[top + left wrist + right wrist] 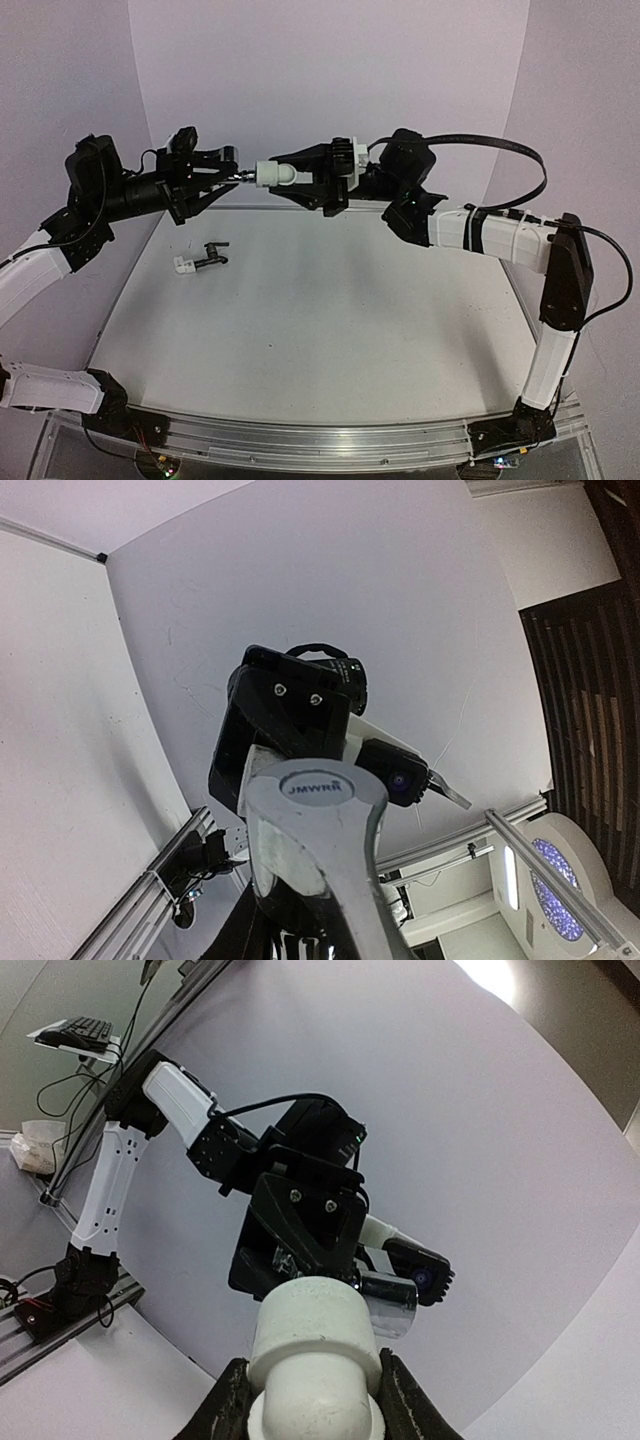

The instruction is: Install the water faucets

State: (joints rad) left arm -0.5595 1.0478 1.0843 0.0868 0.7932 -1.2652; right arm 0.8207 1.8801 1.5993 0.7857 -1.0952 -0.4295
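In the top view my left gripper (232, 172) is shut on the shiny silver faucet (243, 175) and holds it high above the table's far end. My right gripper (287, 176) is shut on a white elbow fitting (274, 175), whose open end meets the faucet's end. In the right wrist view the fitting (312, 1355) sits between my black fingers (222, 1410), with the silver faucet (392, 1302) right behind it. The faucet's lever handle (315, 825) stands in the lower middle of the left wrist view. The dark faucet (213, 256) lies on the table at far left, a white fitting (184, 265) on its end.
The white table (320, 340) has a metal rail (330, 445) along its near edge. Pale walls close the back and both sides. The right arm's black cable (500, 150) loops above its forearm.
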